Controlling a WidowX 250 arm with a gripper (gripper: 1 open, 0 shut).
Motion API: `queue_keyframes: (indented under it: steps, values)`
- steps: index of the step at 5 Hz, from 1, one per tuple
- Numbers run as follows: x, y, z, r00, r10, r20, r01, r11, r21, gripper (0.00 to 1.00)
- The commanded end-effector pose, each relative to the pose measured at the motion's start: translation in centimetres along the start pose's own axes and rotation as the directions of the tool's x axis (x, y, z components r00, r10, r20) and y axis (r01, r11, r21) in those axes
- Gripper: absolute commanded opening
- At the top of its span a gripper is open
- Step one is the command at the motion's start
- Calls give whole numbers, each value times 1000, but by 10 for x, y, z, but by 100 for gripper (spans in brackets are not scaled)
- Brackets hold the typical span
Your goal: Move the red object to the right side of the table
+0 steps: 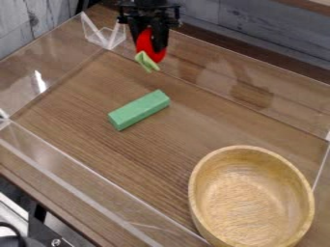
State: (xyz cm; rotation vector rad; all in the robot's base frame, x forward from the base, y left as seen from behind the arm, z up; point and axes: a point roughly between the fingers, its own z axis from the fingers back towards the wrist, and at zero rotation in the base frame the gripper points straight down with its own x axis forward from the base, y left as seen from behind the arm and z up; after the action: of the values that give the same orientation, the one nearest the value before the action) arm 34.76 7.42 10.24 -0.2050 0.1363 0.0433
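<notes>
The red object (146,46), a small red toy fruit with a light green leafy end, hangs above the brown wood-grain table (233,116) near its far edge. My gripper (149,41) is shut on it from above, fingers pointing steeply down. The leafy end pokes out below the black fingers (160,37). Nothing else touches the fruit.
A flat green block (138,109) lies on the wood left of centre, in front of the gripper. A round wooden bowl (253,196) fills the near right corner. Low clear acrylic walls (39,82) border the tabletop on all sides.
</notes>
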Motion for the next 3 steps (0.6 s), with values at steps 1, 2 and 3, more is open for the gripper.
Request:
queue_keyframes:
  steps: [1, 2, 3]
  values:
    - [-14, -38, 19, 996, -74, 53, 74, 997, 16, 0]
    - [-17, -41, 14, 994, -99, 41, 98, 995, 21, 0]
    - [-22, -67, -2, 987, -161, 19, 160, 987, 28, 0]
